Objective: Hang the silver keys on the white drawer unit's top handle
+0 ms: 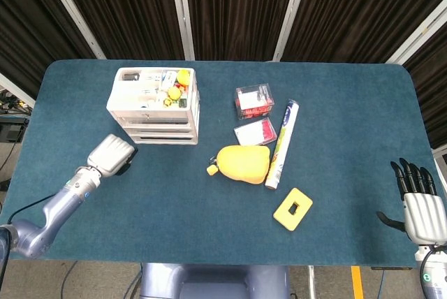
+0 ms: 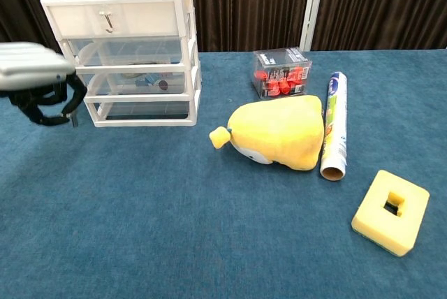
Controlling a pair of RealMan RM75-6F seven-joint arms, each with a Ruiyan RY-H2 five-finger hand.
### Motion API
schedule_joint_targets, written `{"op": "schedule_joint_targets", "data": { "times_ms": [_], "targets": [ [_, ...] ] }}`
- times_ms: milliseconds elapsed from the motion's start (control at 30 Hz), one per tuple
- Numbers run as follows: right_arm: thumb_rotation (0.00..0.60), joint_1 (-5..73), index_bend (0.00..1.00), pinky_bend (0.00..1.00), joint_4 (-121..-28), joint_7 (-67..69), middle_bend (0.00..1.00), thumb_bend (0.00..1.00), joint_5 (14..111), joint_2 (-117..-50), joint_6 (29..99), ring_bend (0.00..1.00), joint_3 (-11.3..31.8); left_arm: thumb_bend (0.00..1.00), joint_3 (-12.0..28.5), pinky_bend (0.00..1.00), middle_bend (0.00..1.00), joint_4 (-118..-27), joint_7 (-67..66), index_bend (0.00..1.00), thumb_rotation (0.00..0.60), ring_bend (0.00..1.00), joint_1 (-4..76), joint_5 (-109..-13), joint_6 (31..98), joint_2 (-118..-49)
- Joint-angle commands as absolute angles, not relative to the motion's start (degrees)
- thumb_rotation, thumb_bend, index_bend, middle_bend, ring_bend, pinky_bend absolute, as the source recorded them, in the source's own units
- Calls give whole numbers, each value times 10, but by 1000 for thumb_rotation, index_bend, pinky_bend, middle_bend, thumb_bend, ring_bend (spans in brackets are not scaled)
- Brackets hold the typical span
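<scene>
The table (image 1: 349,103) is covered in a blue-green cloth. Near its far left corner stands the white drawer unit (image 2: 129,61) with 4 drawers; its top handle (image 2: 109,21), a small metal hook on the top drawer front, is bare. The open top of the unit holds small yellow and mixed items.

The yellow plush toy (image 2: 278,133) lies near the table's middle, with the rolled tube (image 2: 334,126) just beside it on the right. Toward the near edge, right of the plush, lies the yellow foam block (image 2: 391,211) with a square hole. Behind the plush sits the clear box of red parts (image 2: 282,72), and the head view shows a second flat packet of red parts (image 1: 255,131) between that box and the plush.

The left hand (image 2: 38,82) is raised off the table in front of the drawer unit's left side, fingers (image 2: 49,107) curled in under the palm. The silver keys (image 2: 73,119) show only as a small bit hanging below those fingers, held in the curl.

The right hand (image 1: 419,205) is at the table's near right corner, fingers straight and slightly apart, holding nothing.
</scene>
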State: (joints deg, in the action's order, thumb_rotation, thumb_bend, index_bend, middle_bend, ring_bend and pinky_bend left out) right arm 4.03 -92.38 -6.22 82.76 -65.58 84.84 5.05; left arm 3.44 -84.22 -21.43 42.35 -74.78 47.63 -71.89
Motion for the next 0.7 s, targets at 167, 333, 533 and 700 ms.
{"op": "schedule_joint_targets", "data": {
  "times_ms": [167,333,533,700],
  "targets": [
    [600,41,0,0,-924,-61,0,3,827,-656,848,0,51,430,61,697,885,-861,-222,629,600,807,439,-742,492,-693],
    [600,41,0,0,-924,-60,0,3,826,-656,847,0,52,431,73,696,885,-859,-217,642,600,806,445,-755,513,-692],
    [600,41,0,0,-924,-59,0,3,826,-656,847,0,52,429,89,696,885,-846,-208,650,600,806,447,-767,548,-705],
    [600,41,0,0,-924,-58,0,3,826,-656,848,0,53,429,96,697,885,-847,-208,653,600,806,451,-764,555,-709]
  ]
}}
